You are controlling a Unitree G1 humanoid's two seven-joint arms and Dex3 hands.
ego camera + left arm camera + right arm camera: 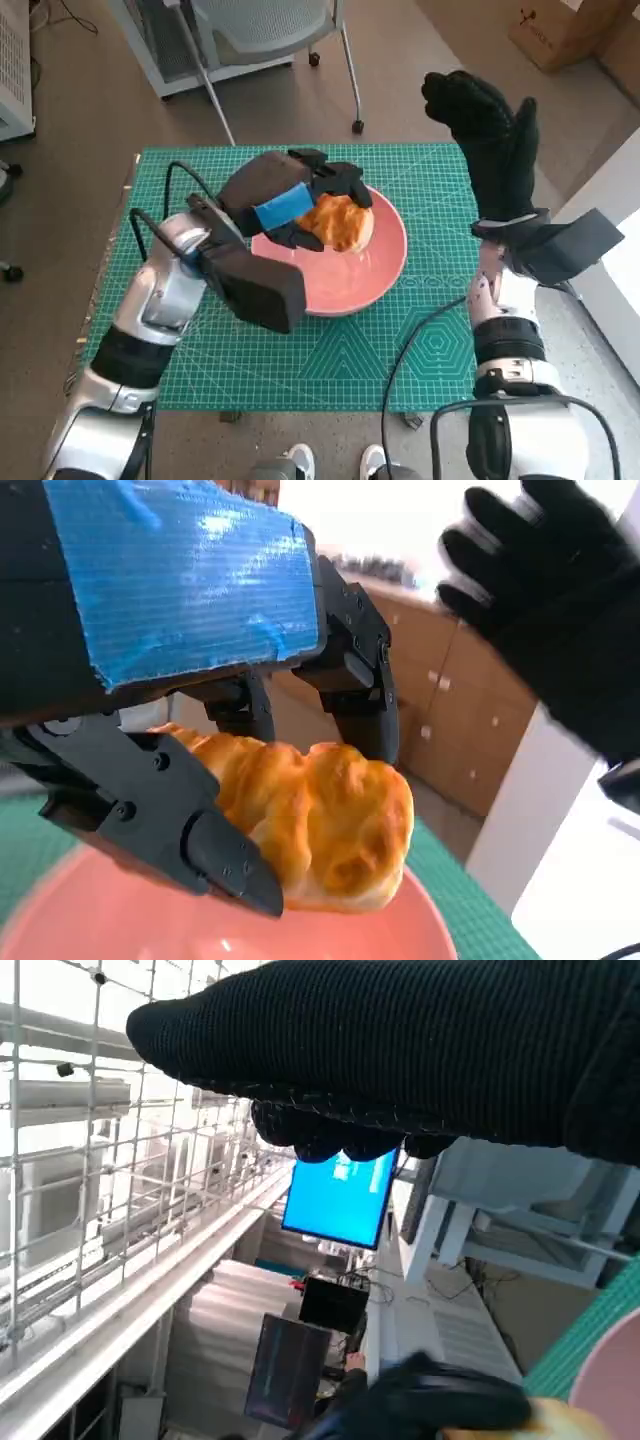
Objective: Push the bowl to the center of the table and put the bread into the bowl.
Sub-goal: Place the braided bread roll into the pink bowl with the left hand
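A pink bowl [365, 275] sits near the middle of the green mat. My left hand [290, 200] grips a golden bread roll [340, 222] and holds it over the bowl. In the left wrist view the black fingers [215, 855] clamp the bread [330, 825] just above the pink bowl [120, 920]. My right hand [490, 135] is raised above the table's right far corner, holding nothing. It also shows in the left wrist view as a gloved right hand [560, 600].
The green cutting mat [420, 350] covers the small table. A chair base [345, 70] stands on the floor beyond the far edge. A cardboard box [565, 30] lies at the far right. A cable [420, 340] runs across the mat near my right arm.
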